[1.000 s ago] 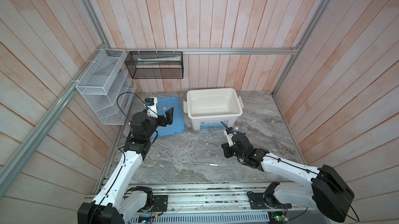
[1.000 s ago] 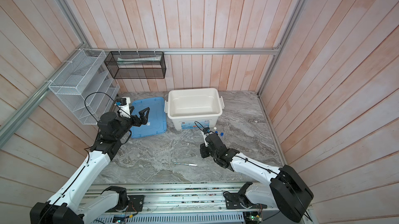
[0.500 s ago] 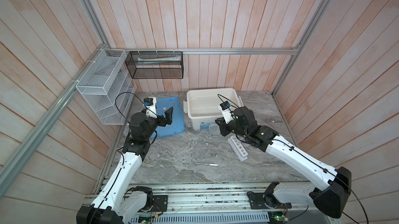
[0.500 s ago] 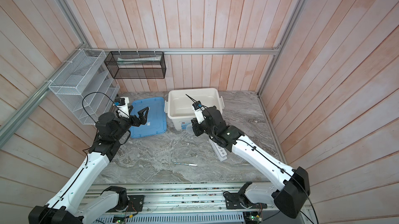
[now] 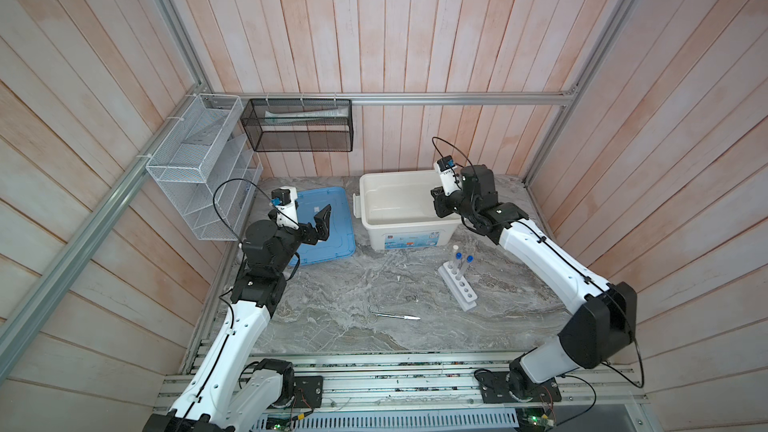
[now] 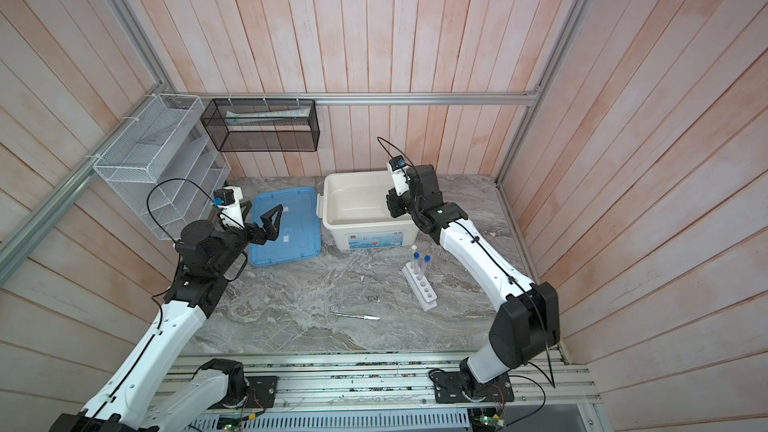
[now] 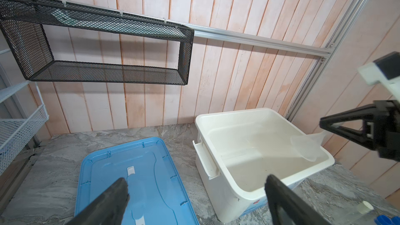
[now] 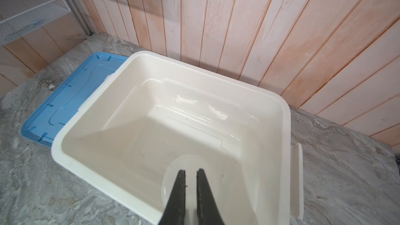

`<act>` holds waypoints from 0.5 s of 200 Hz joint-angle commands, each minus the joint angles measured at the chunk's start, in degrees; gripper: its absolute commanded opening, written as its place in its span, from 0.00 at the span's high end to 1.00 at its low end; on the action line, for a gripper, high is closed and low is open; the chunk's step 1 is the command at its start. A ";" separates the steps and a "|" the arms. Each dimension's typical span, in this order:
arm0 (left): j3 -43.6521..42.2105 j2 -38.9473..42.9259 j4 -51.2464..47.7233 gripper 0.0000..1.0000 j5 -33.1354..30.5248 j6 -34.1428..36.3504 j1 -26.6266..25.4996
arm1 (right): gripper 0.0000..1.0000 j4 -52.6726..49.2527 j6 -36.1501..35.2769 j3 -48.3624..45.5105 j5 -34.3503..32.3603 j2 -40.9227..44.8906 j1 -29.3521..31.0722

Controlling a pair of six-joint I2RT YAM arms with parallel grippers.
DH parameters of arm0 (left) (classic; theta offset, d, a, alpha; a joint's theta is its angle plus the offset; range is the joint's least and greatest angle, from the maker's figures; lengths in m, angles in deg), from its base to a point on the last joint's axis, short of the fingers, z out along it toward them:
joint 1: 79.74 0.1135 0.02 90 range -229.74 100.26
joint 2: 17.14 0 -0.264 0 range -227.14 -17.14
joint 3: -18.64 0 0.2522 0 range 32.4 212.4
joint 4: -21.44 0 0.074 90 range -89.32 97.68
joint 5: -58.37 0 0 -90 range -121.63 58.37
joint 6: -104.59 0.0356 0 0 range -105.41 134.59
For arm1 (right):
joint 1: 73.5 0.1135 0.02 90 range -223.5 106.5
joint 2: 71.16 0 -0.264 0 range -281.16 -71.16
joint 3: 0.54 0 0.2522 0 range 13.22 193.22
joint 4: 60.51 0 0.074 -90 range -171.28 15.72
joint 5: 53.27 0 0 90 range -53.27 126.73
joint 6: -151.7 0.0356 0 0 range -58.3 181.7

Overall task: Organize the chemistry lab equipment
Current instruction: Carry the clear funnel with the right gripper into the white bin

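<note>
Chemistry lab equipment, part-sorted, read left to right. My left end effector point(image 6: 276, 220) hangs with its jaws wide over the blue lid point(image 5: 332, 242), as it did a second ago, and holds nothing. The small steel scissors point(image 5: 373, 313) lie on the tabletop point(image 5: 332, 292), untouched.

Change: my right end effector point(image 8: 191, 170), low beside the rack a second ago, is now above the white bin point(image 8: 216, 87). Its jaws are narrow on the stem of the clear funnel. I judge the funnel carried over and ready for release.

The funnel looks thin, translucent and tilted. The white rack point(image 5: 461, 292) stands on the tabletop nearer my base, with the capped tubes point(image 6: 424, 269) upright at its far end.
</note>
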 commanded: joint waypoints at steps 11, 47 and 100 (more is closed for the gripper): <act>-1.13 0.52 -0.17 0.00 0.35 1.39 0.33 | 0.98 -0.84 -4.60 6.95 2.88 -8.87 -1.14; -1.22 0.67 -0.51 0.00 -0.44 2.10 0.36 | 0.99 -1.25 -6.09 14.02 4.64 -17.84 -2.74; -1.32 0.28 -0.79 0.00 -1.42 2.81 0.36 | 0.99 -5.14 -7.62 25.57 4.64 -29.70 -4.04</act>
